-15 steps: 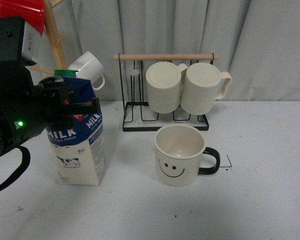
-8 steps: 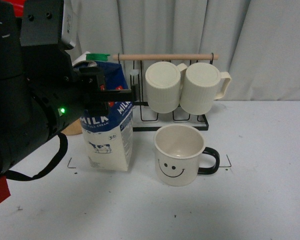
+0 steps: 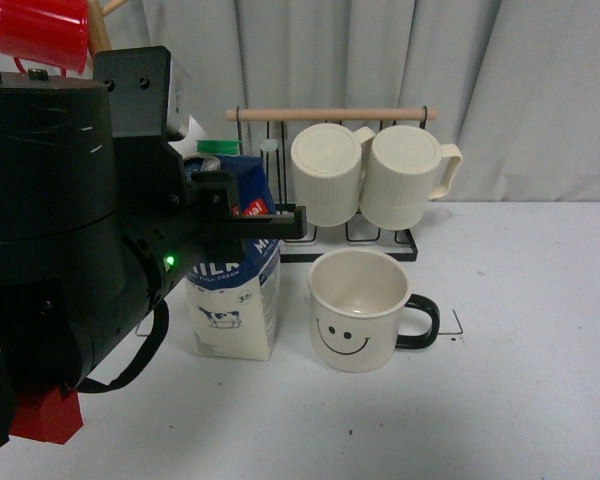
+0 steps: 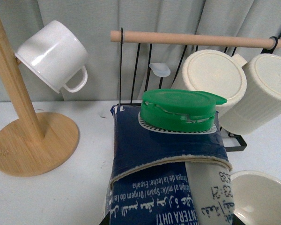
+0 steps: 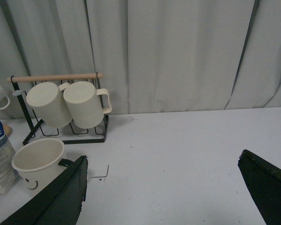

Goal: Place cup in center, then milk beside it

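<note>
So the milk [image 3: 236, 305] is upright, long axis straight up and down, green cap [image 4: 182, 110] on top. It sits just left of the cup [image 3: 360, 310], close but with a sliver of bare surface [image 3: 540, 400] between them. Can't tell if its base is actually resting down or a hair off.

Left end effector [image 3: 248, 214] is clamped on the dark blue upper part of the carton. The big black arm covers most of the blue, so only the "MILK" lettering and the cream bottom with the little cow show. Right end effector [image 5: 164, 201] is off to the side with its jaws spread wide, holding nothing.

The cup stands mouth up in the center [image 3: 294, 338], smiley facing the front camera, black handle pointing right toward a corner mark [image 3: 458, 322].

Behind them is the wire rack [image 3: 280, 245] with two ribbed mugs [image 3: 327, 175], and further left a wooden mug tree [image 4: 14, 93] holding a white mug [image 4: 54, 56].
</note>
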`<state>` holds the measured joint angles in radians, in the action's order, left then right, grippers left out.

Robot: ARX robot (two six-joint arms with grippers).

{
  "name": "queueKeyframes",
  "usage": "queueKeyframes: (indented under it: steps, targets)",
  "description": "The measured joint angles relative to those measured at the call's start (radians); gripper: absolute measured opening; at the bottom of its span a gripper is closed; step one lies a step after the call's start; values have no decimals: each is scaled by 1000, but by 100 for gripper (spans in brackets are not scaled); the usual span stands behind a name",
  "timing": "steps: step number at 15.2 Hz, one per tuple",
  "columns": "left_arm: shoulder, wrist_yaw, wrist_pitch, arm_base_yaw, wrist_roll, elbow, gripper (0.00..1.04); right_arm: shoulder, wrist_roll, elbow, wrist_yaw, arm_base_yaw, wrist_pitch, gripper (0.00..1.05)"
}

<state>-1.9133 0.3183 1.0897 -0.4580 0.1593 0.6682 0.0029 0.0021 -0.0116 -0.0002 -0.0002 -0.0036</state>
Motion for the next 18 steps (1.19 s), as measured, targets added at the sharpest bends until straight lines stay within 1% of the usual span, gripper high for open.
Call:
queueKeyframes:
  steps: [4, 5, 9, 10, 12, 13, 14, 16, 18]
  targets:
    - [-18, 14, 10, -5, 29, 10, 13, 0, 0, 0, 0, 0, 0, 98]
    - [-18, 14, 9, -8, 37, 10, 18, 0, 0, 0, 0, 0, 0, 98]
    - [-19, -13, 6, -12, 70, 13, 63, 0, 0, 0, 0, 0, 0, 98]
    - [-7, -21, -11, -14, 78, 11, 73, 0, 0, 0, 0, 0, 0, 98]
    - [50, -32, -39, -14, 98, -6, 96, 0, 0, 0, 0, 0, 0, 98]
    - [84, -46, -60, -15, 104, -21, 99, 0, 0, 0, 0, 0, 0, 98]
    - [115, -61, -75, -15, 116, -41, 97, 0, 0, 0, 0, 0, 0, 98]
    - [221, -76, -109, -17, 133, -94, 98, 0, 0, 0, 0, 0, 0, 98]
    - [349, -71, -84, -23, 121, -173, 98, 0, 0, 0, 0, 0, 0, 98]
